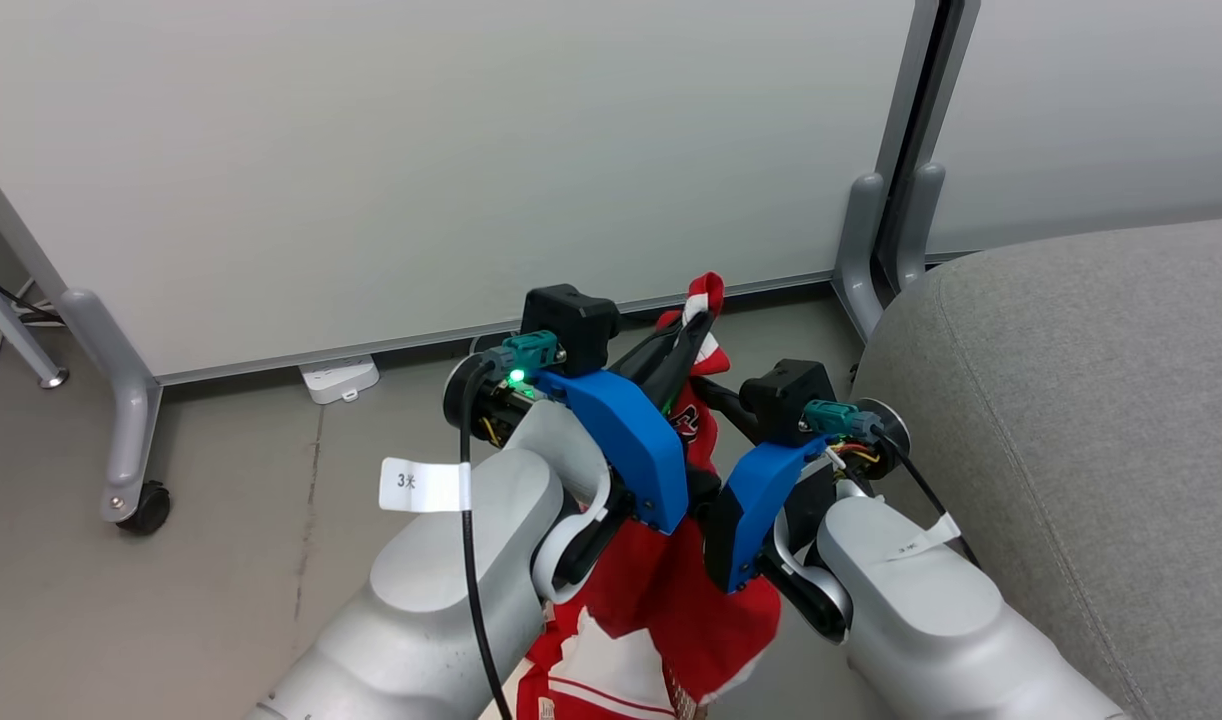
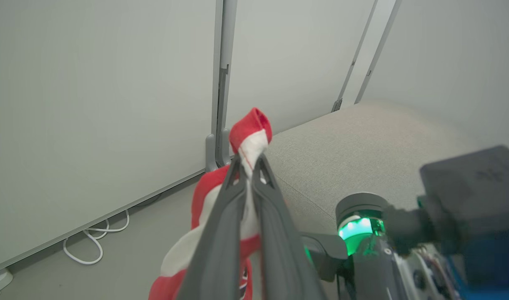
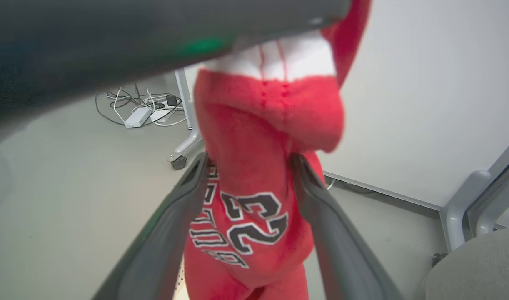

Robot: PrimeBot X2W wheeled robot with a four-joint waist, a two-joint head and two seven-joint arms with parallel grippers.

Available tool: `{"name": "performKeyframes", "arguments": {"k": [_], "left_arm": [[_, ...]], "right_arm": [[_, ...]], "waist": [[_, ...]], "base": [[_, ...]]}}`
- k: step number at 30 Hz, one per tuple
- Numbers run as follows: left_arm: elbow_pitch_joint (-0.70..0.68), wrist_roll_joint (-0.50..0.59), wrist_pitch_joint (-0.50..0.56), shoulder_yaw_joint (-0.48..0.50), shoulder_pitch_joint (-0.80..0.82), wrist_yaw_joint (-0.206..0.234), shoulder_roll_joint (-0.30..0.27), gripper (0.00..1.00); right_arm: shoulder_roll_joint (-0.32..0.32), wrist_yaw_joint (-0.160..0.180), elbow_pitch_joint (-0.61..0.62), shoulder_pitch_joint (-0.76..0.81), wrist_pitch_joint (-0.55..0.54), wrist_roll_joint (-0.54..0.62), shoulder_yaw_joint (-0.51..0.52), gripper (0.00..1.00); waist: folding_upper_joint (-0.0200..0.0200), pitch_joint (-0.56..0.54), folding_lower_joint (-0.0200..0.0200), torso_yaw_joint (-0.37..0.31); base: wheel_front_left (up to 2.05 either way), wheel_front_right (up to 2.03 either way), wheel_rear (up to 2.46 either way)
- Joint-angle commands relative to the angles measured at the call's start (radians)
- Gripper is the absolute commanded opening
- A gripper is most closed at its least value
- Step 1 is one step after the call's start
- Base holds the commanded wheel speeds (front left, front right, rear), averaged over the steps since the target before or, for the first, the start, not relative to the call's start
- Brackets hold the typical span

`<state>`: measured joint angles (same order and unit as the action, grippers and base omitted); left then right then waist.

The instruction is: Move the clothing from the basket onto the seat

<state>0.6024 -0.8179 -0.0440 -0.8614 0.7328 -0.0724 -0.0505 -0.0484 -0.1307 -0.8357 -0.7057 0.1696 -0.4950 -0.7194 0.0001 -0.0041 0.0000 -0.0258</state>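
Note:
The red and white clothing (image 1: 661, 590) hangs in the air between my two raised arms. My left gripper (image 1: 696, 320) is shut on a red and white fold of it (image 2: 251, 125), which sticks out above the fingertips (image 2: 238, 175). The jersey (image 3: 254, 225), printed with 23, droops below that hold. My right gripper (image 1: 709, 388) stands open around the jersey, one finger (image 3: 196, 179) on each side of the cloth. The grey seat (image 1: 1071, 400) lies at the right, close beside the right arm. The basket is partly in view under the clothing.
White partition panels on grey castor legs (image 1: 131, 440) stand close ahead, with a grey post (image 1: 901, 220) between two of them. A white power strip (image 1: 339, 378) and loose cables (image 2: 88, 246) lie on the grey floor along the panels.

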Motion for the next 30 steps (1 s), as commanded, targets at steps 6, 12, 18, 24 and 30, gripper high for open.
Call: {"name": "performKeyframes", "arguments": {"k": [6, 12, 18, 24, 30], "left_arm": [[-0.005, -0.013, -0.001, -0.014, 0.019, -0.007, 0.0, 0.0], [0.014, -0.017, -0.011, -0.014, 0.024, -0.003, -0.003, 0.0], [0.028, -0.012, -0.018, -0.012, 0.028, 0.003, -0.009, 0.0], [0.037, -0.012, -0.025, -0.014, 0.029, 0.008, -0.014, 0.0], [0.045, -0.015, -0.029, -0.018, 0.027, 0.008, -0.015, 0.0]], "right_arm": [[-0.003, 0.0, -0.046, -0.037, 0.006, -0.047, -0.039, 0.0], [-0.003, 0.0, -0.077, -0.053, 0.02, -0.077, -0.066, 0.0], [-0.004, 0.0, -0.089, -0.057, 0.029, -0.099, -0.09, 0.0], [-0.004, 0.0, -0.097, -0.061, 0.035, -0.117, -0.112, 0.0], [-0.004, 0.0, -0.106, -0.069, 0.043, -0.13, -0.126, 0.0]], "waist": [[-0.0001, -0.002, 0.0, 0.006], [-0.0001, -0.003, 0.0, 0.005], [-0.0001, -0.005, 0.0, -0.003], [-0.0001, -0.004, 0.0, -0.011], [-0.0001, -0.005, 0.0, -0.016]], "base": [[0.0, 0.0, 0.0], [0.0, 0.0, 0.0], [0.0, 0.0, 0.0], [0.0, 0.0, 0.0], [0.0, 0.0, 0.0]]}}
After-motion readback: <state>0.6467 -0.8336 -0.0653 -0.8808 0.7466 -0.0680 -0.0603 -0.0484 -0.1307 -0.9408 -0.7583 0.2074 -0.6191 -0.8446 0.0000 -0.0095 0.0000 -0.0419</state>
